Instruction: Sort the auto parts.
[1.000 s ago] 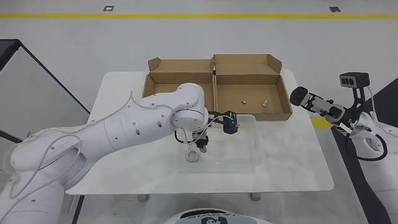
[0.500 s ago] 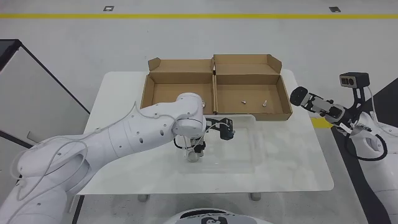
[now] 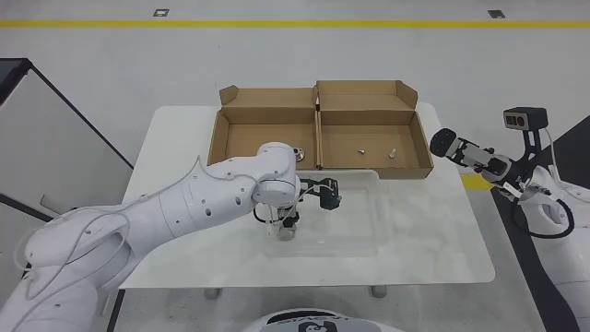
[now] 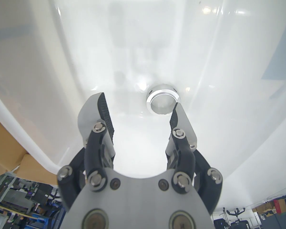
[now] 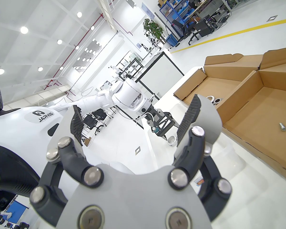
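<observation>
The left gripper [image 4: 138,103] hangs low inside the clear tray [image 4: 205,48], its claw spread apart and holding nothing. A metal ring [image 4: 162,98] lies flat on the tray floor near the tray's left edge, just beside 1 fingertip; whether the 2 touch cannot be told. The tray sits at the middle of the bench [image 3: 433,231], just in front of the cardboard boxes [image 3: 364,97], which stand along the bench's far edge. There are 2 boxes, side by side. The left box holds at least 1 other ring [image 3: 300,154] by its right wall, and the right box holds 2 small bolts [image 3: 362,151]. The right gripper [image 5: 135,106] hangs beyond the bench's right edge, near the right box's right end, its claw apart and empty.
</observation>
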Robot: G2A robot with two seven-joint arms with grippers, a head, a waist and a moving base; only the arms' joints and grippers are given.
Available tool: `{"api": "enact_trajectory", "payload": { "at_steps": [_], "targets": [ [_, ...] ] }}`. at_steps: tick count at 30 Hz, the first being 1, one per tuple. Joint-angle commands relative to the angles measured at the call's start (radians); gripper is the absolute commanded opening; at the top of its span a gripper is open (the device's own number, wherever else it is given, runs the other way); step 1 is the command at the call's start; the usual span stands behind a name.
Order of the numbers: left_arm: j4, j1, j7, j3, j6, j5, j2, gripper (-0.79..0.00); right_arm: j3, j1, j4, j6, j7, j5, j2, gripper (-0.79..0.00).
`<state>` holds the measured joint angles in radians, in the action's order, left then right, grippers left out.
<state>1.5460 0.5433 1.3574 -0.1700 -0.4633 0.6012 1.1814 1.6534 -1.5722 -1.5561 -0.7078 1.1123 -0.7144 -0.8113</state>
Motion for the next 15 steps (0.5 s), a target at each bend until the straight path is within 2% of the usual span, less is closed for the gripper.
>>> {"api": "enact_trajectory", "payload": {
  "at_steps": [1, 15],
  "targets": [
    [-0.002, 0.001, -0.001, 0.000, -0.001, -0.002, 0.001, -0.234, 0.000, 0.000, 0.000, 0.000, 0.000, 0.000, 0.000, 0.000],
    [-0.029, 0.027, -0.004, 0.000, -0.004, 0.029, 0.005, -0.299, 0.000, 0.000, 0.000, 0.000, 0.000, 0.000, 0.000, 0.000]
  ]
}}
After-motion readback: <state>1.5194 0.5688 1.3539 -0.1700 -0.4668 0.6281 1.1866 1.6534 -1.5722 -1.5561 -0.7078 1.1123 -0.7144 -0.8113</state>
